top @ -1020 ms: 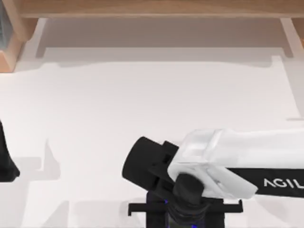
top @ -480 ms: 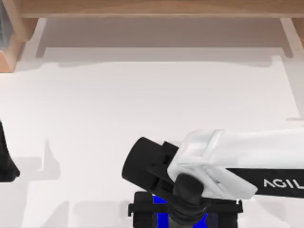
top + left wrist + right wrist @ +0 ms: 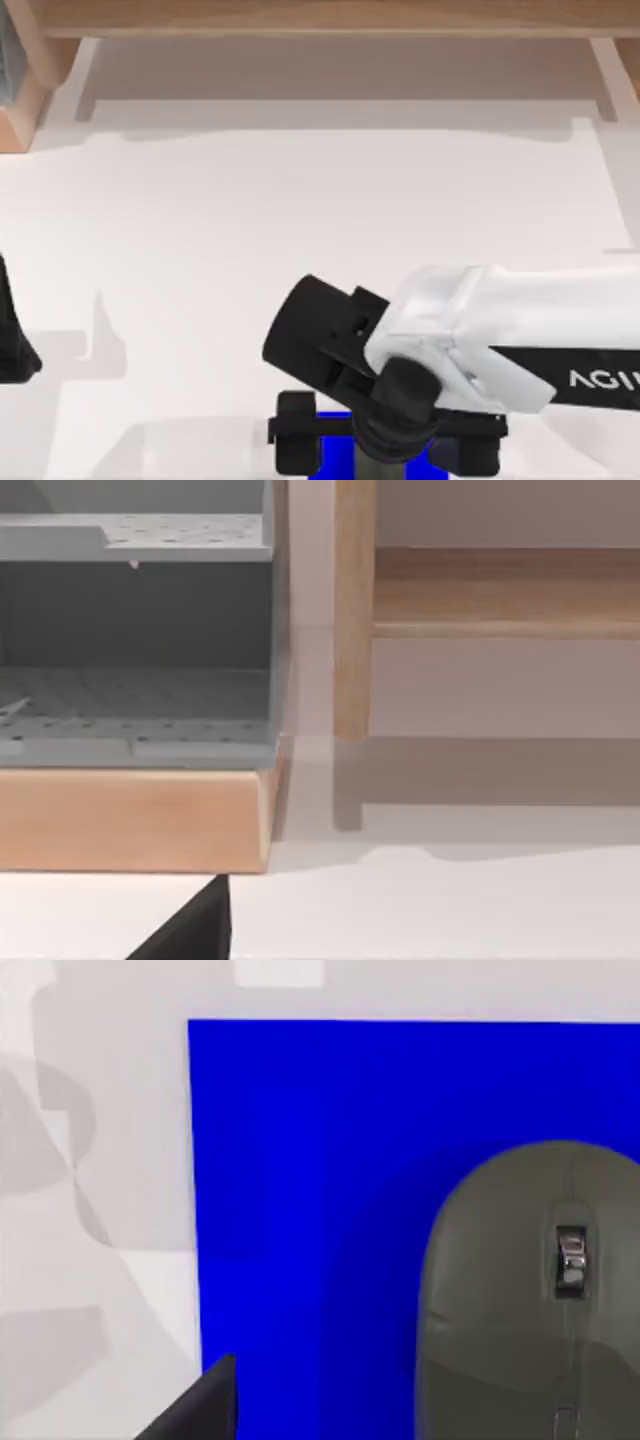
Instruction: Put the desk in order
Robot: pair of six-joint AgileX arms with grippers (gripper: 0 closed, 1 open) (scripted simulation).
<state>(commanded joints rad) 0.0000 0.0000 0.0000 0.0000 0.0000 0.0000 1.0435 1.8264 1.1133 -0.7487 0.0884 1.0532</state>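
A bare white tabletop (image 3: 300,220) is seen, wooden shelf (image 3: 320,15) along its far edge. At the near edge, a grey mouse (image 3: 530,1290) lies on a blue pad (image 3: 300,1210) under the right claw (image 3: 390,440); its opening cannot be told. Probably placement is finished; a clean lift-away is needed next. The left arm is parked at left.

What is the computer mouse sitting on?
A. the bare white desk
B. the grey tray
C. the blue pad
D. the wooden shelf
C. In the right wrist view the grey mouse lies on the blue pad, with blue showing around it, and the pad itself lies on the white desk.
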